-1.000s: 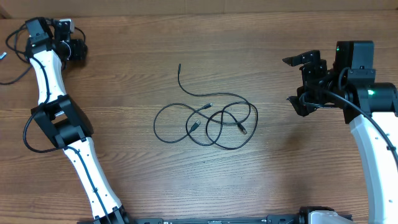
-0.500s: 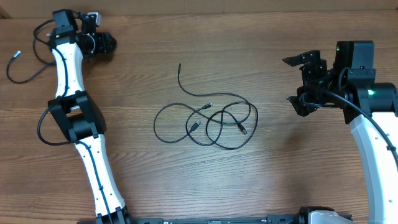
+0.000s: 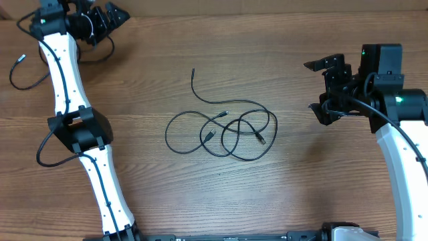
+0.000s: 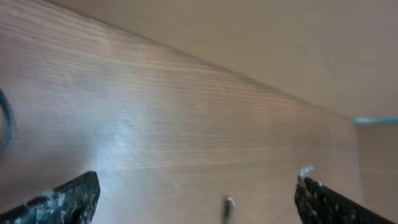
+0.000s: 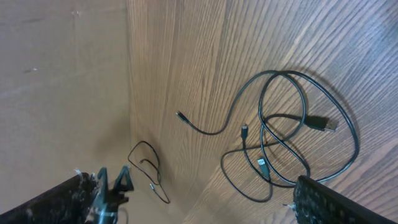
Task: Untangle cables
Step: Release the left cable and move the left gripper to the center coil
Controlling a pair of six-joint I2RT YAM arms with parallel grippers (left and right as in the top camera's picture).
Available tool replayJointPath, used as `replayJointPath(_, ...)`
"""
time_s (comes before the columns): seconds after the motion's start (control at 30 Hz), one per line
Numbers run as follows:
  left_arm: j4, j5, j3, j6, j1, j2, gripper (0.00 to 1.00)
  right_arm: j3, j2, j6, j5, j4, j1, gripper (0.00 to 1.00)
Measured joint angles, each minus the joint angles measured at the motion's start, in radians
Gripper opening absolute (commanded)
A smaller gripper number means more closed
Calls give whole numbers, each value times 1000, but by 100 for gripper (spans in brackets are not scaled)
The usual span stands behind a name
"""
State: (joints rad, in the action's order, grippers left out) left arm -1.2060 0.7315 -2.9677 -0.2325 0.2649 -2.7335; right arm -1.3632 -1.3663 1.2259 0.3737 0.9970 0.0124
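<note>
Watching counter [image 3: 200, 201]: I see left gripper [image 3: 115, 15] upper left, jaws apart, empty; right gripper [image 3: 311, 87] right edge, apart, empty. Cables [image 3: 224, 130] tangled at centre. Risk: pinching crossed loops together tightens knot; plugs snag.

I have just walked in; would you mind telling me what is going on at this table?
This is a cable-untangling job. A tangle of thin black cables lies in the middle of the table, touched by neither gripper. One separate cable lies by itself near the left edge. The left gripper is open and empty at the far left corner; the right gripper is open too, off to the right of the tangle.
</note>
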Motion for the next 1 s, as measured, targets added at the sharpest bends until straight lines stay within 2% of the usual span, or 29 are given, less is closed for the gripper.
replayJointPath(0.23,-304,-71,-50,89,-132,121,100,0,0,0,0,0,0,100)
replayJointPath(0.4,-467,-217,-52,136,-275,232,100,0,0,0,0,0,0,100)
replayJointPath(0.57,-478,-356,-58,138,-382,332,100,0,0,1,0,0,0,100)
replayJointPath(0.8,-481,-367,-47,128,-439,438,100,0,0,0,0,0,0,100)
replayJointPath(1.0,-480,-373,174,128,-509,634,100,0,0,1,0,0,0,100)
